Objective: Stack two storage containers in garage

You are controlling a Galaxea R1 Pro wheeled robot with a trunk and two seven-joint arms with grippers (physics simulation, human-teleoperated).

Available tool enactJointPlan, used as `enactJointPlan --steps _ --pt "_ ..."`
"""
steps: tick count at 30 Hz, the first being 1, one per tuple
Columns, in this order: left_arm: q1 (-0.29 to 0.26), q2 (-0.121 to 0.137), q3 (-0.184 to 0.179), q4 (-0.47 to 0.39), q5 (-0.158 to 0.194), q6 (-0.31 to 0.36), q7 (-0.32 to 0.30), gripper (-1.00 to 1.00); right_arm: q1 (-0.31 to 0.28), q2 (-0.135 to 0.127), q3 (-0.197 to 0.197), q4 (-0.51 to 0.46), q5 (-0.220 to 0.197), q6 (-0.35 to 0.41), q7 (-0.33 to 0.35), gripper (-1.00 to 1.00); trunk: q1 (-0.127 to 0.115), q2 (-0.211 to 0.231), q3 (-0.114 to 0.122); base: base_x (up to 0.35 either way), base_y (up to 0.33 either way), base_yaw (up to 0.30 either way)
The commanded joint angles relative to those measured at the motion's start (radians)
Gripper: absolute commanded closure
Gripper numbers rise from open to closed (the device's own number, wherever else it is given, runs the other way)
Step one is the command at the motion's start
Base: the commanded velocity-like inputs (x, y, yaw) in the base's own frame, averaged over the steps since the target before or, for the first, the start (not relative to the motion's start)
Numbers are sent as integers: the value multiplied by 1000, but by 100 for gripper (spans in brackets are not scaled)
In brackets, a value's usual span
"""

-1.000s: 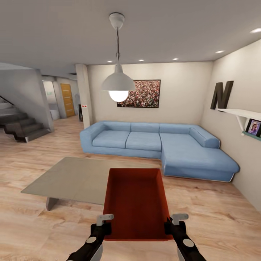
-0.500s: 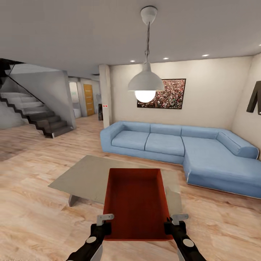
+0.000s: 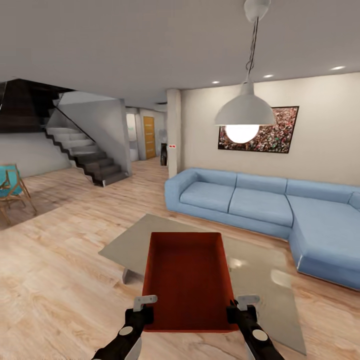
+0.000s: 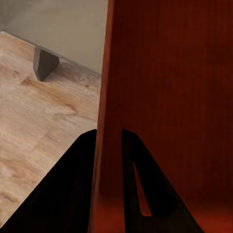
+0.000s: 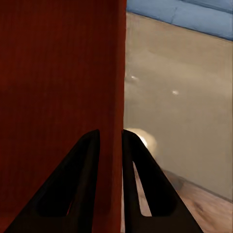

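Observation:
I hold one orange-red open-topped storage container level in front of me, above the living room's light wood floor. My left gripper is shut on the container's left wall, one finger on each side of it. My right gripper is shut on the container's right wall in the same way. The container is empty inside. The blue sofa stands ahead to the right.
A low grey coffee table lies just beyond the container. A white pendant lamp hangs above it. Dark stairs rise at the left, a wooden chair sits at the far left edge, and a hallway with an orange door opens behind.
The whole view has swung to the left: sofa, table and lamp have slid right, while the stairs and a chair have come into sight. The container and both grippers keep their place in the picture.

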Motion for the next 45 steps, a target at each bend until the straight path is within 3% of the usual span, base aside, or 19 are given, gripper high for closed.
enactJointPlan --steps 1,45 --pt "-1 -1 3 -14 -10 -2 5 100 1 1 10 3 3 -1 3 100 1 -1 0 259 218 300" --pt "-2 -1 3 -14 -8 0 5 100 1 1 10 14 3 -1 3 100 1 -1 0 280 201 300"
